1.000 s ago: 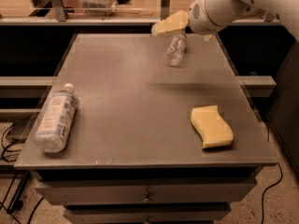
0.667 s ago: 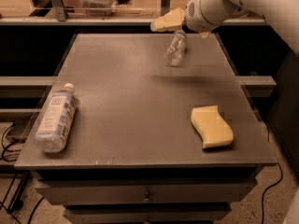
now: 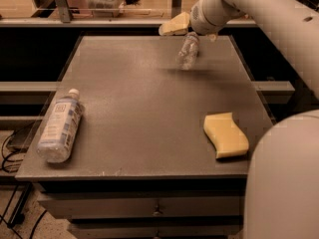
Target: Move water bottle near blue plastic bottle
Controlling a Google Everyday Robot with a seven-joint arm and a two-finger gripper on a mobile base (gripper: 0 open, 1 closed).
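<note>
The gripper (image 3: 185, 30) sits at the far edge of the table (image 3: 134, 103), right of the middle, at the end of the white arm (image 3: 259, 14) that reaches in from the upper right. The water bottle (image 3: 188, 51) is directly under it: small, clear and wrinkly, lying on the table with its top toward the far side and its lower end pointing toward the near left. A dark shadow lies on the tabletop just beneath the bottle. The gripper is open above the bottle, not clamped on it, and the bottle rests on the surface.

A pale yellow wedge (image 3: 174, 24) juts out to the left at the arm's end (part of the gripper or something behind it, which one is unclear).

The blue plastic bottle (image 3: 60, 126) lies on its side at the table's left edge, toward the front corner, with its white cap pointing to the far side and its white-and-blue label facing up. It is well apart from the water bottle; most of the tabletop lies between them.

A yellow sponge (image 3: 225, 135) lies flat near the front right corner. The robot's white body (image 3: 284, 183) fills the lower right of the view, and drawer fronts (image 3: 157, 210) show below the table's front edge.
</note>
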